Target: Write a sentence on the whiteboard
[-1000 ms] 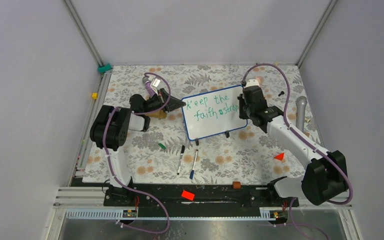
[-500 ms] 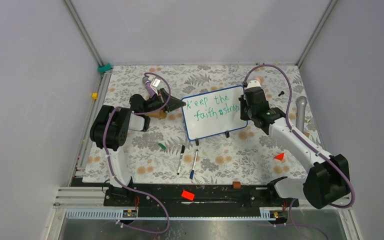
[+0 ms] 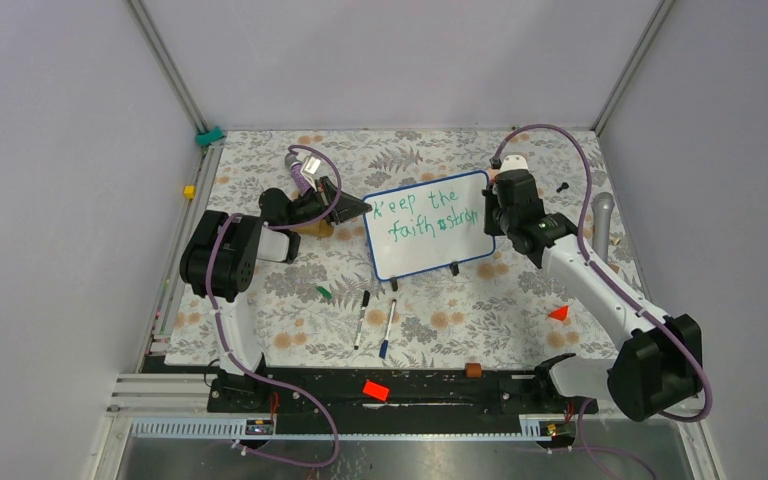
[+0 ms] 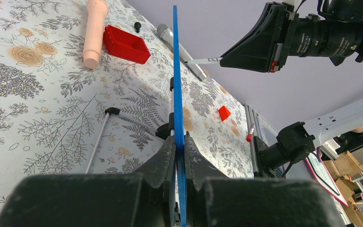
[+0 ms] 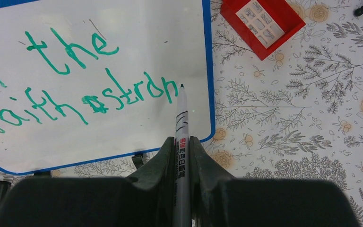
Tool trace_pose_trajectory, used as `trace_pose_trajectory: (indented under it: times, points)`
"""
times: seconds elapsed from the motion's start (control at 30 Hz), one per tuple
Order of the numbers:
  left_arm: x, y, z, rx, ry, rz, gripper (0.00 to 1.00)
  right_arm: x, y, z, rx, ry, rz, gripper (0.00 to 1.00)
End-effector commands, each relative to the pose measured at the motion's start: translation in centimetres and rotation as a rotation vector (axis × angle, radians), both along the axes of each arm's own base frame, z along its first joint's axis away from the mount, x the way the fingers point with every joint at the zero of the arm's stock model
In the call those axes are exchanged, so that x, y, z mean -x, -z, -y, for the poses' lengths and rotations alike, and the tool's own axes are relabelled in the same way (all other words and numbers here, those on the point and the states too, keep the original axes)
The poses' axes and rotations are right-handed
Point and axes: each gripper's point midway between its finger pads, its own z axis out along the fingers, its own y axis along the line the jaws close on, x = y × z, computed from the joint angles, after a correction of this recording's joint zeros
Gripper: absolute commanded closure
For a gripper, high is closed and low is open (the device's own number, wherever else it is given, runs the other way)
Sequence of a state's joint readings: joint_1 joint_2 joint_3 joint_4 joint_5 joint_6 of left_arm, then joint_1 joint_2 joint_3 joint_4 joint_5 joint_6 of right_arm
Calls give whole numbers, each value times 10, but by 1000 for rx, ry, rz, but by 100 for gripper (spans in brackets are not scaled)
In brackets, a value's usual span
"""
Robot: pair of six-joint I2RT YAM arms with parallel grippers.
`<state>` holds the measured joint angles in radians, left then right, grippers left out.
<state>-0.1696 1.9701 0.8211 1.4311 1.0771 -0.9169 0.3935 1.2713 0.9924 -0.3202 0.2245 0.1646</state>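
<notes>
Left hand (image 4: 178,144) clamps the edge of the whiteboard (image 3: 430,250). Right hand (image 5: 182,144) clamps a marker (image 5: 181,111), its tip just beside the last letter of the green sentence (image 5: 127,94).

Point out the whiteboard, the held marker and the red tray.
whiteboard (image 3: 430,252), top view, bare white lower part.
held marker (image 5: 181,120), right wrist view, white barrel below the tip.
red tray (image 4: 123,52), left wrist view, near side wall.
</notes>
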Motion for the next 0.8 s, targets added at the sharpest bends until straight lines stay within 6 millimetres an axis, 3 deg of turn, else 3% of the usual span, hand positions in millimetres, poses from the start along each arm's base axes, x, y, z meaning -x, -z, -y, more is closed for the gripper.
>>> trace_pose_trajectory:
  times: [0.0, 0.4, 0.77]
  points:
    - [16, -8, 5, -25, 76, 119, 100, -13, -17, 4, 2, 23, 43, 100]
    - [15, -8, 5, -25, 77, 117, 100, -23, -12, 6, -4, 42, 42, 100]
    - [15, -7, 5, -25, 78, 115, 100, -23, -9, -5, -41, -4, 34, 100]
